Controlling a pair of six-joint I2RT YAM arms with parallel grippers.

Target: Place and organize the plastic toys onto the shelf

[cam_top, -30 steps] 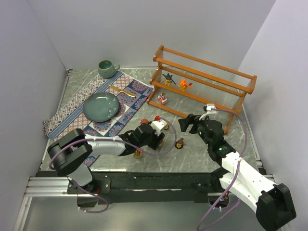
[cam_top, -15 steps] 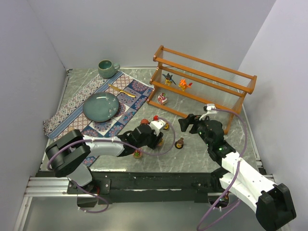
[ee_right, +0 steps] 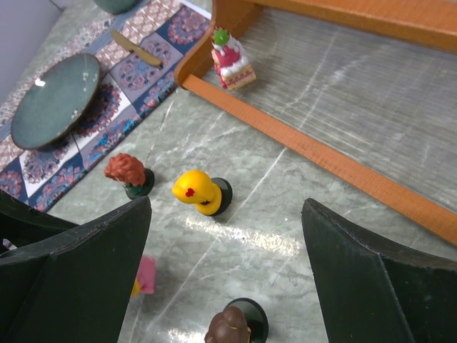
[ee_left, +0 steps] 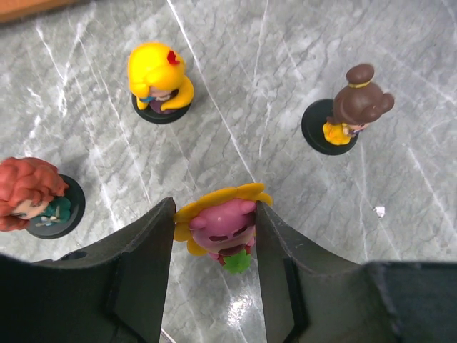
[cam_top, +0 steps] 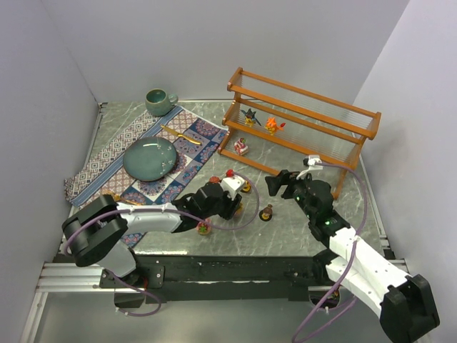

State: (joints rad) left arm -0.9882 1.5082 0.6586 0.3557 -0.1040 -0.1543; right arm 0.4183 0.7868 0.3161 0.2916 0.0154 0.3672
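Note:
My left gripper (ee_left: 214, 209) is shut on a pink toy with yellow petals (ee_left: 220, 230); both fingers press its sides just above the table. Around it stand a yellow toy (ee_left: 161, 78), a brown-haired toy (ee_left: 353, 107) and a red-haired toy (ee_left: 32, 193), all on round black bases. Seen from above, the left gripper (cam_top: 235, 206) is near the table's middle, and another small toy (cam_top: 204, 228) lies by that arm. The shelf (cam_top: 303, 125) holds a dark spiky toy (cam_top: 249, 116), an orange toy (cam_top: 271, 126) and a pink-red toy (cam_top: 241, 146). My right gripper (cam_top: 275, 184) hangs open and empty above the yellow toy (ee_right: 196, 191).
A patterned cloth mat (cam_top: 107, 153) at the left carries a teal plate (cam_top: 150, 158) and a gold knife (cam_top: 178, 134). A green mug (cam_top: 158, 101) stands at the back left. The shelf's bottom rail (ee_right: 300, 146) runs just ahead of the right gripper.
The left arm's elbow has shifted slightly left and toward the near edge, its gripper slightly left and away from that edge. The right arm and the standing toys have not moved.

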